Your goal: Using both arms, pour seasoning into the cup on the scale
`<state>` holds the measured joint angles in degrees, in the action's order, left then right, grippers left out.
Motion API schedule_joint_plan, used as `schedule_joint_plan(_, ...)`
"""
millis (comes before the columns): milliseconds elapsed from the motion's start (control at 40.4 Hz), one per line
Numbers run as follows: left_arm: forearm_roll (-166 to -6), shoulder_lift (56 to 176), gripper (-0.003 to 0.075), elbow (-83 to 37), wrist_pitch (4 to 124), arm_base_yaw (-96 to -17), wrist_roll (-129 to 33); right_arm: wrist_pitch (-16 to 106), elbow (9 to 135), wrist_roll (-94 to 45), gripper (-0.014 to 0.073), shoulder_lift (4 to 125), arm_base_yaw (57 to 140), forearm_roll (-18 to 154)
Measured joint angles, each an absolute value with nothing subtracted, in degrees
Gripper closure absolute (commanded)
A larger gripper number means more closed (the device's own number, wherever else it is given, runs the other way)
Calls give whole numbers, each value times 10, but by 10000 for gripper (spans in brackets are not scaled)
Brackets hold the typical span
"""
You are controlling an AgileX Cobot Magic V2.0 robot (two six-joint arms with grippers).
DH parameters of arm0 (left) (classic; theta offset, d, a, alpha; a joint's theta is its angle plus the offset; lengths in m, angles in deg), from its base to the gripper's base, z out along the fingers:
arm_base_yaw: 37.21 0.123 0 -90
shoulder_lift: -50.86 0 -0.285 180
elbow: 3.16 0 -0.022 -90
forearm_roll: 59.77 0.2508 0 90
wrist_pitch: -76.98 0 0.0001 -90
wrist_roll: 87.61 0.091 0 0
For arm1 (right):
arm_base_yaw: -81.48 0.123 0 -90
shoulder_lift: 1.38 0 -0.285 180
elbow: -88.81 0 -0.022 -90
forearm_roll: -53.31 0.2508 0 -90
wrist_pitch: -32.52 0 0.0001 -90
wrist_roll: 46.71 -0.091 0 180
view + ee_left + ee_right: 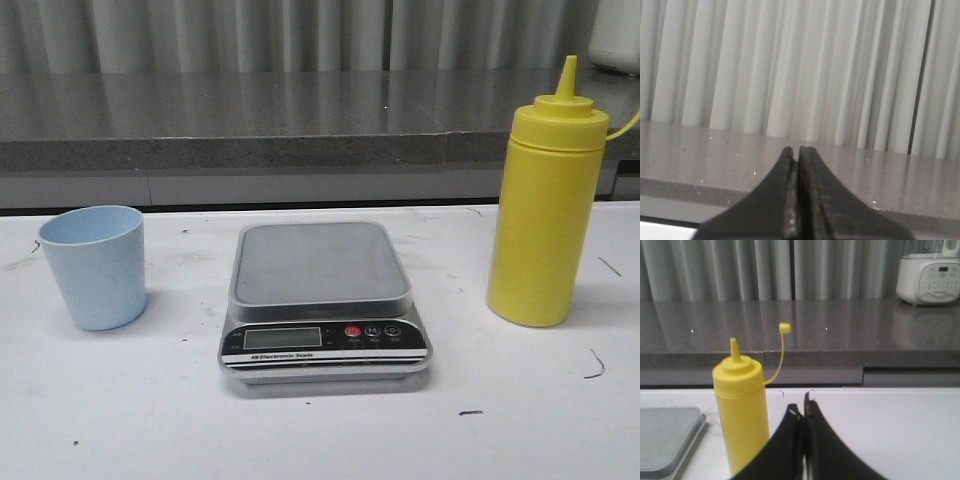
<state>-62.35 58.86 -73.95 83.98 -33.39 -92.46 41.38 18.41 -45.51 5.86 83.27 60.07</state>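
The yellow seasoning bottle (548, 215) stands upright on the white table, right of the scale (322, 298). Its nozzle is uncapped and the small cap hangs on a strap (785, 328). The pale blue cup (94, 265) stands upright on the table left of the scale, and the scale's platform is bare. Neither gripper shows in the front view. My left gripper (798, 150) is shut and empty, facing the grey ledge and curtain. My right gripper (802, 407) is shut and empty, with the bottle (741, 410) close beside it and the scale's corner (670, 437) further over.
A grey stone ledge (300, 130) runs along the back of the table under a pleated curtain. A white kitchen appliance (929, 275) stands on the ledge at the right. Small dark marks dot the white table (470, 412).
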Motion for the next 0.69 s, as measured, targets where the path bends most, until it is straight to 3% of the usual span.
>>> schedule_joint_plan(272,-587,750,740,-611,663,-334,-925,525,349,-451,655,229,833,605)
schedule_joint_plan(495,-584,839,740,-584,653,-334,-924,530,381,-450,643,344,833,605)
schedule_joint_plan(619,-584,843,728,-584,653,-334,-924,531,381,-450,526,351,833,605)
schedule_joint_plan(693,-584,843,647,-584,653,-334,-924,531,381,-450,372,351,833,605)
